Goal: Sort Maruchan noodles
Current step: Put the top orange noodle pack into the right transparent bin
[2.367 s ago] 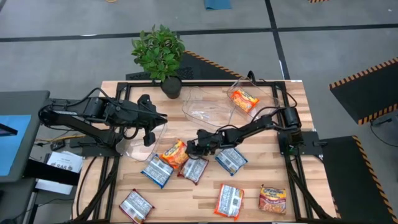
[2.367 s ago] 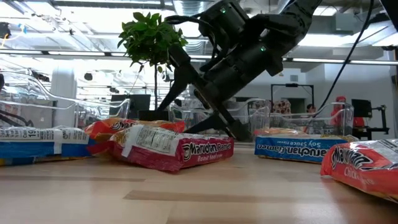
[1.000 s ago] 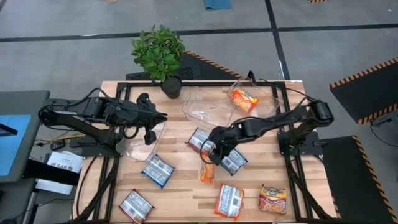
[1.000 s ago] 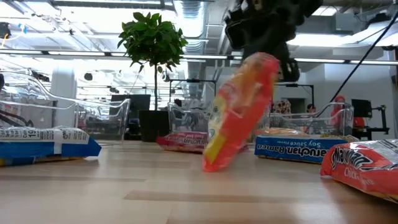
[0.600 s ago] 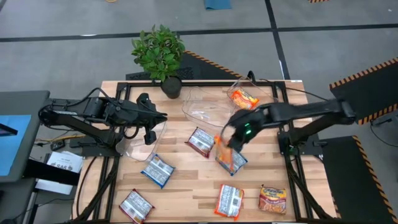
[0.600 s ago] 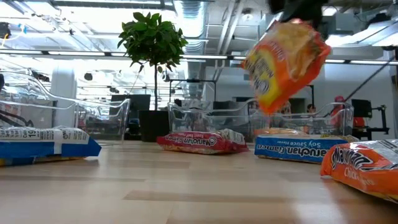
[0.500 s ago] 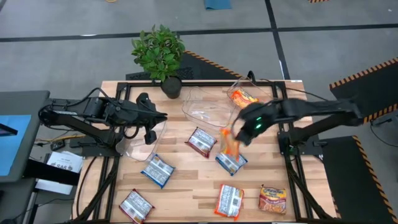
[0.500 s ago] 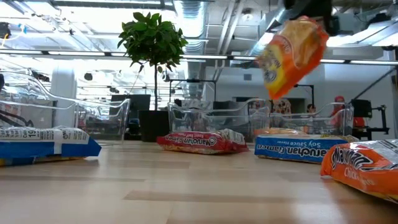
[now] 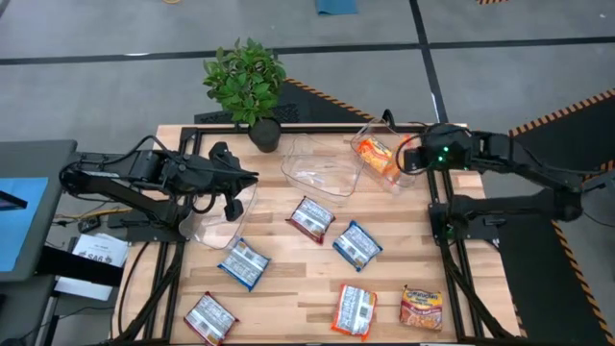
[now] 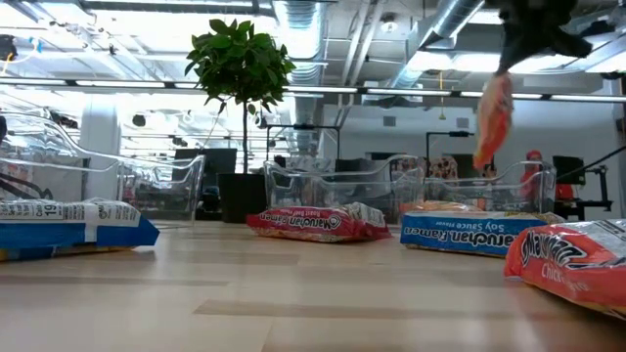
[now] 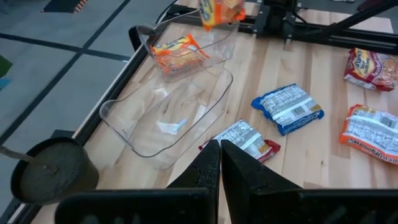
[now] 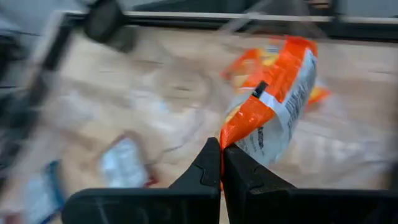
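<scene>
Along the table's near edge, three packets are lying: a red-and-white one toward the near left corner, another red-and-white one right of the middle, and an orange one toward the near right corner. Farther in, a blue-and-white packet is lying left of centre, a second blue-and-white packet right of centre, and a red packet between them, slightly farther back.

By the table's left edge, the left gripper is being held over a clear bin; in its wrist view its fingers are pressed together with nothing between them.

Toward the far edge, a second clear bin is sitting at the middle, next to a potted plant at the far edge. A third clear bin is standing by the far right corner, with an orange packet lying inside it.

The right gripper is being held above that third bin, clamped on the corner of another orange packet, which is hanging from the closed fingers clear of the table, seemingly over the bin's right end. In the low view that held packet is seen edge-on, well above the tabletop.
</scene>
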Robot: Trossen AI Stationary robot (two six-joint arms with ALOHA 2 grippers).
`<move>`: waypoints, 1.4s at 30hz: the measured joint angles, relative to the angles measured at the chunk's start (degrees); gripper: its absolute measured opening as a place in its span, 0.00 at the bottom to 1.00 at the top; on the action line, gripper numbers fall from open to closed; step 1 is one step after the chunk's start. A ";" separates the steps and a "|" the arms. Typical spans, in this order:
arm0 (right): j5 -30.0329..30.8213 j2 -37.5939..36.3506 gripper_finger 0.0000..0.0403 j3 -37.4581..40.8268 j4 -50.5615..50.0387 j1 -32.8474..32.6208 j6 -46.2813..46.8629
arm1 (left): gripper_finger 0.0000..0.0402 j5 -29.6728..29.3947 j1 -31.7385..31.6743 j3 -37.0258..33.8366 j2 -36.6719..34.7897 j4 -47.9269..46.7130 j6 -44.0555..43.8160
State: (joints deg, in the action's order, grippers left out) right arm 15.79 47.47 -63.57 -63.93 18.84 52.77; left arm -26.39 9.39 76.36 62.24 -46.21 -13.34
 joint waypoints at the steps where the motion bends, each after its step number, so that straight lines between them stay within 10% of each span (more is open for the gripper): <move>1: 0.47 0.28 0.05 0.00 -1.51 1.24 -0.55 | 0.00 0.00 0.01 0.00 0.00 0.19 0.00; 26: 11.07 17.78 0.05 9.08 -12.15 8.93 -1.20 | 0.00 -1.29 0.00 0.00 0.00 0.65 0.00; 42: 11.22 14.97 0.05 11.47 5.79 4.51 11.97 | 0.00 -1.27 0.02 0.00 0.00 0.65 0.44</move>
State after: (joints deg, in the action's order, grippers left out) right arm 27.01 62.44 -52.11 -58.14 23.35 64.74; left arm -27.66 9.41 76.36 62.24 -45.56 -12.91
